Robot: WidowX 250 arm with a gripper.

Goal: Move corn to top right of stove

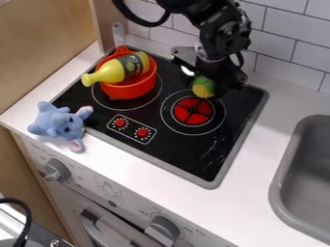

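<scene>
My gripper (209,79) hangs over the back right part of the black stove top (222,137). The corn (203,87), yellow with green, shows just under the gripper's left side, beside the upper edge of the red right burner (193,111). The black gripper covers part of the corn, and whether it holds the corn cannot be made out.
An orange-red pot (130,89) with a yellow-green bottle (112,71) lying across it stands on the left burner. A blue plush elephant (59,123) lies at the stove's front left edge. The grey sink (281,185) is at the right, and a tiled wall (283,49) runs behind.
</scene>
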